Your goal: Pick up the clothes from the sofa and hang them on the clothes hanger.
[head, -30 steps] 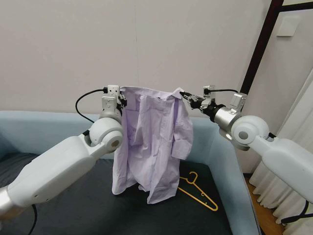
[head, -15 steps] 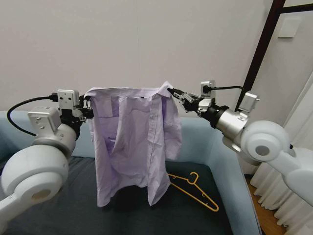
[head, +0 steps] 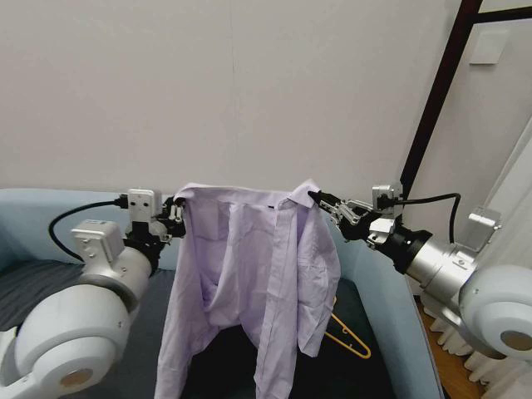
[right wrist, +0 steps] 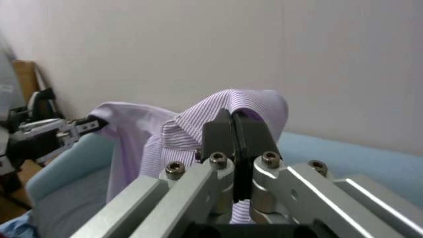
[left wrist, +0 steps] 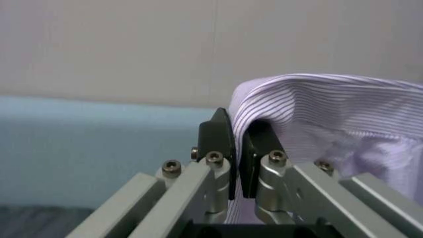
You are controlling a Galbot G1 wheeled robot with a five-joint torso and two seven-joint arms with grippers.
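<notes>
The shirt (head: 258, 274) hangs in open air in front of the bare wall (head: 249, 83), with the pale blue back of the sofa (head: 50, 208) behind it and the dark seat below. To the robot's right a dark post (head: 432, 108) stands behind the right arm, well apart from the cloth. The yellow hanger (head: 349, 337) lies on the seat near the sofa's right end, its inner part hidden behind the shirt's lower edge; whether cloth touches it cannot be told.

The shirt's top edge is stretched nearly level between the two tools. The left tool (head: 178, 205) is closed on the left shoulder corner, and the right tool (head: 318, 199) is closed on the right shoulder corner beside the collar. From there the body and sleeves fall straight down, the left side running past the bottom of the head view.

In the left wrist view the left tool (left wrist: 236, 144) has its dark pads pressed together with striped cloth (left wrist: 330, 114) folded over and between them. In the right wrist view the right tool (right wrist: 231, 131) pinches a peak of the shirt (right wrist: 191, 121) the same way, with the left tool (right wrist: 92, 124) farther off at the other corner.

Both arms reach forward at about equal height, wrists pointing inward toward each other.
</notes>
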